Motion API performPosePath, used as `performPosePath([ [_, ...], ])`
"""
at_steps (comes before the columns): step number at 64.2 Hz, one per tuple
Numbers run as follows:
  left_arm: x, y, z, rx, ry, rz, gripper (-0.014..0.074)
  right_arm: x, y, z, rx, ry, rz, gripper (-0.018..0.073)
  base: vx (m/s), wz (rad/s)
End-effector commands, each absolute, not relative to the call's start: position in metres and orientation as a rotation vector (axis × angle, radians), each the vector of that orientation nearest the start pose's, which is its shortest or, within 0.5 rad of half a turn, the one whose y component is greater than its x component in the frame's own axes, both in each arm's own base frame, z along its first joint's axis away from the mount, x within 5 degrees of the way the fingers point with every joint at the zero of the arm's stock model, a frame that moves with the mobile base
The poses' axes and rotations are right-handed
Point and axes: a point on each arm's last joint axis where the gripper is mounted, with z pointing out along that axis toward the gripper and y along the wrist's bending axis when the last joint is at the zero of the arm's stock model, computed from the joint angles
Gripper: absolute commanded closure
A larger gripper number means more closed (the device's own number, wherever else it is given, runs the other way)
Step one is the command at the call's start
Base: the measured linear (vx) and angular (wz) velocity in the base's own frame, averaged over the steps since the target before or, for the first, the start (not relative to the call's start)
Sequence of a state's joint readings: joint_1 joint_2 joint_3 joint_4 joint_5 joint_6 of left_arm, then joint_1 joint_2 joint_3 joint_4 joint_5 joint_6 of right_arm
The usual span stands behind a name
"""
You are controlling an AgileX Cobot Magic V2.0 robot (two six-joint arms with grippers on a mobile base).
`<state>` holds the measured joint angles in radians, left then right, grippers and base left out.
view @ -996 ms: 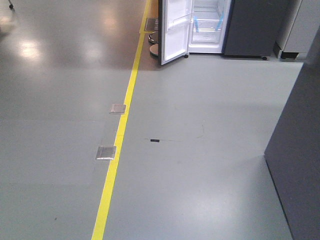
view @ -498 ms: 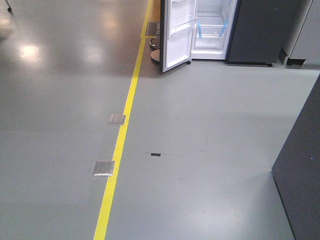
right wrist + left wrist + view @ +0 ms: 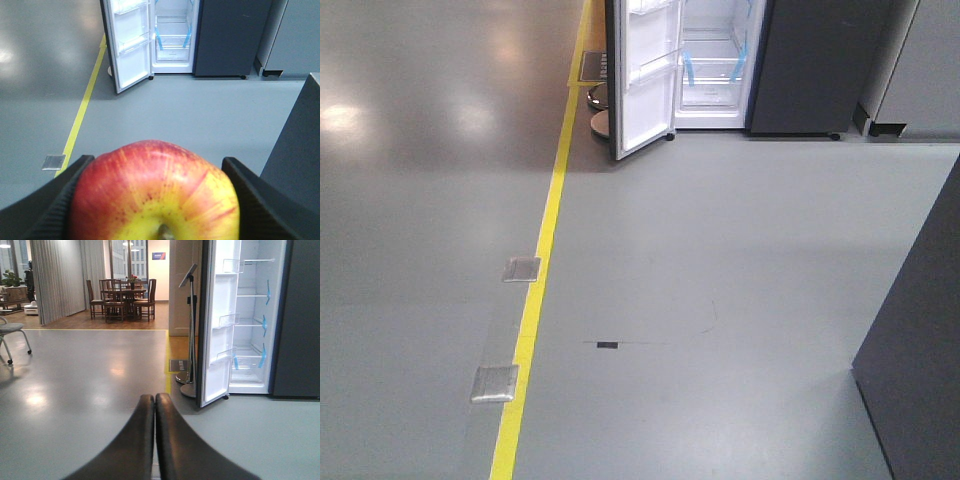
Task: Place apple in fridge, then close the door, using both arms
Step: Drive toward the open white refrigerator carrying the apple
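While the grey floor [image 3: 740, 240] with its yellow line [image 3: 533, 305] stretches ahead, the fridge [image 3: 712, 70] stands far off, its door [image 3: 642, 85] open. The right end effector [image 3: 156, 165] clamps the apple [image 3: 155, 195], whose lower part is cut off; the left end effector [image 3: 154, 400] is pressed closed, empty.

No words or numbers here are clear enough to read.

In the left wrist view, a small dark blue sign [image 3: 159, 256] hangs on the far wall [image 3: 159, 275] at 12 o'clock. Its white marks are too tiny and blurry to read. Just off the middle, toward 3 o'clock, a dark floor mat [image 3: 178, 365] lies beside the open door [image 3: 215, 325]. Its pale marks are too blurry to read as well.
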<state>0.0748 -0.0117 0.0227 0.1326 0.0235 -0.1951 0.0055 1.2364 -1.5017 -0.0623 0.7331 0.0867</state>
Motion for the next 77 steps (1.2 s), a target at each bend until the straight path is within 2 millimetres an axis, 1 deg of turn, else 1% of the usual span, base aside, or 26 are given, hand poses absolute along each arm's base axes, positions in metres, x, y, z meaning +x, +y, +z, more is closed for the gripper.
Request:
performPosePath([
  [1, 0.0566, 0.0034, 0.2017, -0.092, 1.463, 0.000, 0.0602, 0.2460, -0.0037, 0.4995, 0.053, 1.809, -0.022, 0.0568, 0.28, -0.10],
  [77, 0.0566, 0.0034, 0.2017, -0.092, 1.463, 0.000, 0.0602, 0.2460, -0.0037, 0.4995, 0.053, 1.809, -0.022, 0.0568, 0.27, 0.02],
])
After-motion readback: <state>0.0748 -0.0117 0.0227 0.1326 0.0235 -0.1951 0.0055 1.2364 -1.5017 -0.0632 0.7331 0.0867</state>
